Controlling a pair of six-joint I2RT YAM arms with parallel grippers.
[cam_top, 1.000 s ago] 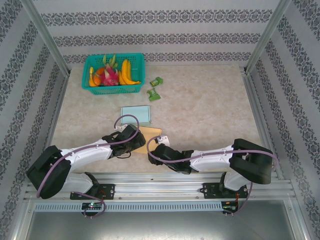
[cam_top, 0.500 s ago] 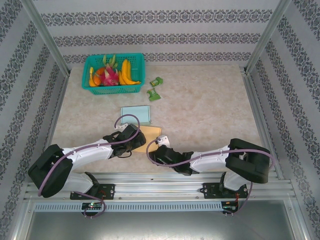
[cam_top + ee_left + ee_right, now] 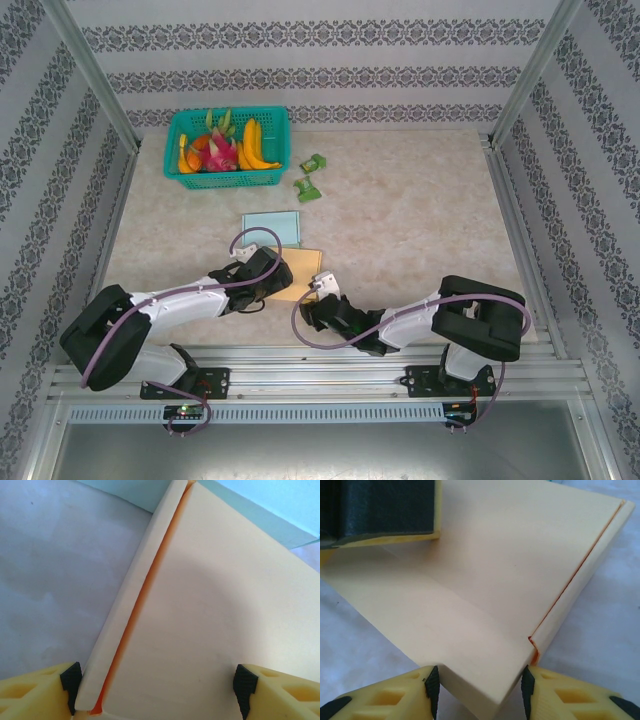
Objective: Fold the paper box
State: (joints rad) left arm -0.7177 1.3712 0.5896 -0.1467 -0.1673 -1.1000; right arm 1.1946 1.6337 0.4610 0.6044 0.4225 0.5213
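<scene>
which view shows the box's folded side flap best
Left wrist: the flap runs the frame's length, close and sharp. Right wrist shows it too, shorter, at the frame's right. From the top the box is small, the flap indistinct.

both arms lie low and folded, converging on the paper box (image 3: 300, 265). the left arm (image 3: 180, 295) reaches in from the box's left, its wrist over the box's near left part. the left claw (image 3: 157, 680) is spread wide across the box's top, one pad (image 3: 71, 679) touching the box's folded left edge and the other (image 3: 245, 680) set on its flat face. the right arm (image 3: 410, 320) comes in from the box's right. the right claw (image 3: 479, 685) sits at the box's near corner, narrowed on it, with a pad (image 3: 432, 685) against each side of that corner.
</scene>
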